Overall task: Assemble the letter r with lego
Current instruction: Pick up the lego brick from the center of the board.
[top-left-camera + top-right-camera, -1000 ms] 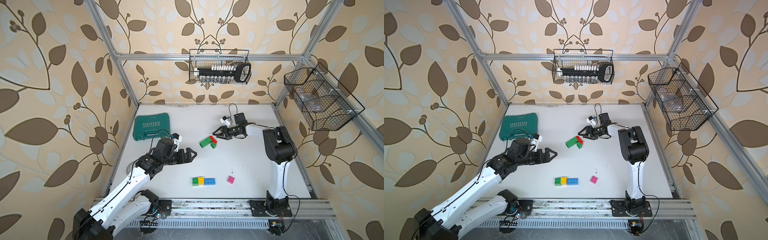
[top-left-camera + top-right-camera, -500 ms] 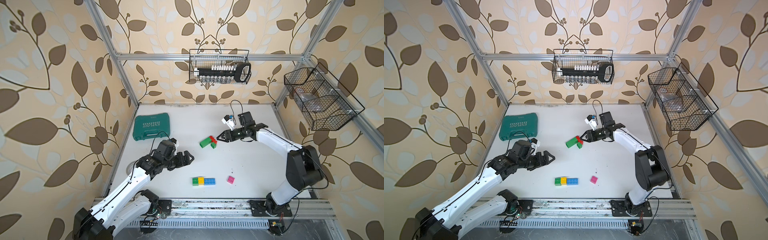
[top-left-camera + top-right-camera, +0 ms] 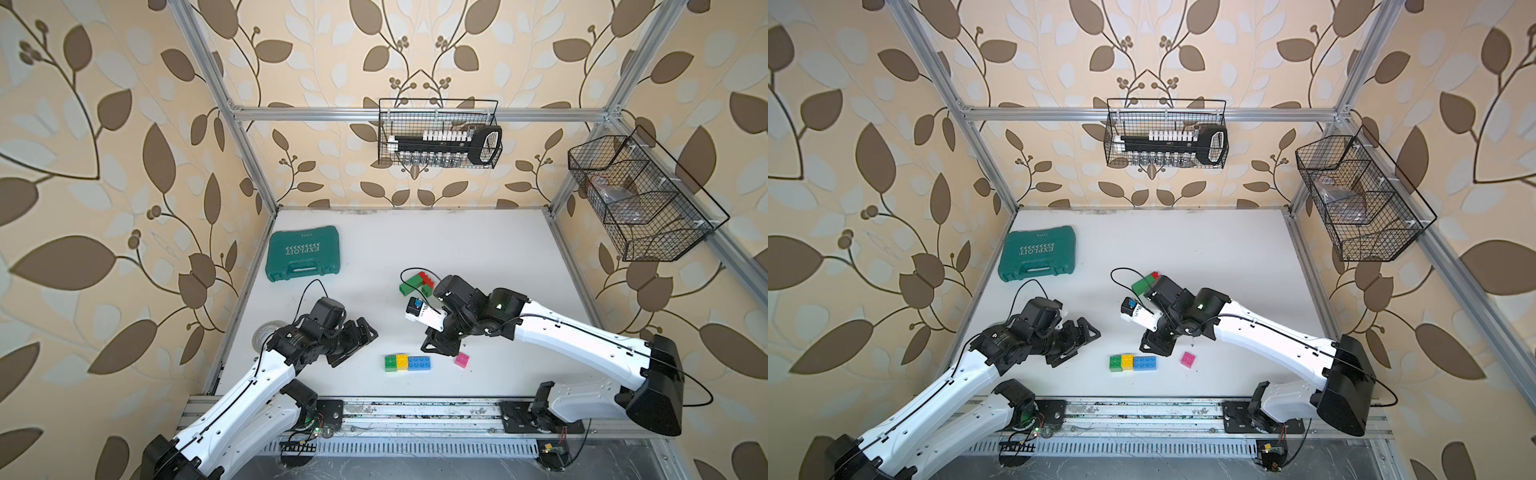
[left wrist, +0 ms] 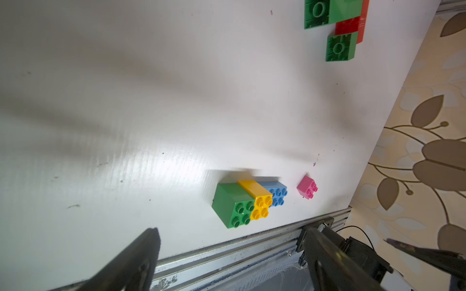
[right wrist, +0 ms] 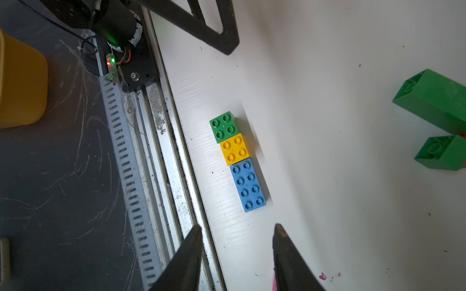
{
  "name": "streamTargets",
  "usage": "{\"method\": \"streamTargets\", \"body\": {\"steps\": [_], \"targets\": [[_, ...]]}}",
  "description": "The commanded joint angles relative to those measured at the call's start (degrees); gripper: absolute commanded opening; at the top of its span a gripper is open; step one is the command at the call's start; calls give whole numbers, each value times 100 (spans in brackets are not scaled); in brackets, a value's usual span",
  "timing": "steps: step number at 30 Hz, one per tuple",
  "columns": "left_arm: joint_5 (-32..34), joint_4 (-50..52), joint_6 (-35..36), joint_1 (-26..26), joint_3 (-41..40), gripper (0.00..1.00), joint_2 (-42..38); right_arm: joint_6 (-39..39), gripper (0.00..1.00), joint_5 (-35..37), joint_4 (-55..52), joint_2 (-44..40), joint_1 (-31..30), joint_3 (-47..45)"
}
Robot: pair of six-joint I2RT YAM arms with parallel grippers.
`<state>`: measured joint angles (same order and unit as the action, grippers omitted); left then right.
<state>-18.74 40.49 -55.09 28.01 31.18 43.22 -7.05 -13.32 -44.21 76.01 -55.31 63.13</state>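
A lego row of a green [image 3: 390, 363], a yellow [image 3: 402, 361] and a blue brick [image 3: 421, 362] lies studs up near the table's front edge. A pink brick [image 3: 461, 359] sits apart to its right. Green bricks and a red one [image 3: 415, 284] lie clustered farther back. My left gripper [image 3: 357, 347] is open and empty, left of the row; in the left wrist view [image 4: 230, 230] the row [image 4: 248, 201] lies beyond the fingertips. My right gripper [image 3: 436, 351] hovers between the blue and pink bricks. In the right wrist view its jaws [image 5: 237, 228] stand apart with nothing between them.
A teal tool case [image 3: 303, 253] lies at the back left. Wire baskets hang on the back wall [image 3: 440, 139] and the right wall [image 3: 640, 199]. An aluminium rail [image 3: 415, 411] runs along the table's front edge. A yellow container [image 5: 20, 83] stands below it.
My right arm swung from the green and red cluster at the back to the front, over the gap between blue and pink bricks, its jaws narrowing. My left gripper drew back slightly.
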Motion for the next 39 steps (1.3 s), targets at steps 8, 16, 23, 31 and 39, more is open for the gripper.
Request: {"method": "streamTargets", "body": {"steps": [8, 16, 23, 31, 39], "targets": [[288, 427, -150, -59, -285, 92, -262, -777, 45, 1054, 865, 822, -838, -380], [224, 519, 13, -59, -275, 92, -330, -1159, 50, 1451, 1411, 1556, -859, -225], [210, 460, 25, -55, -328, 92, -411, -1330, 50, 1243, 1413, 1965, -859, 2], [211, 418, 7, -51, -369, 92, -393, -1300, 48, 969, 1442, 2224, -863, 208], [212, 390, -11, -37, -411, 92, -437, -1300, 47, 722, 1360, 2347, -883, 264]]}}
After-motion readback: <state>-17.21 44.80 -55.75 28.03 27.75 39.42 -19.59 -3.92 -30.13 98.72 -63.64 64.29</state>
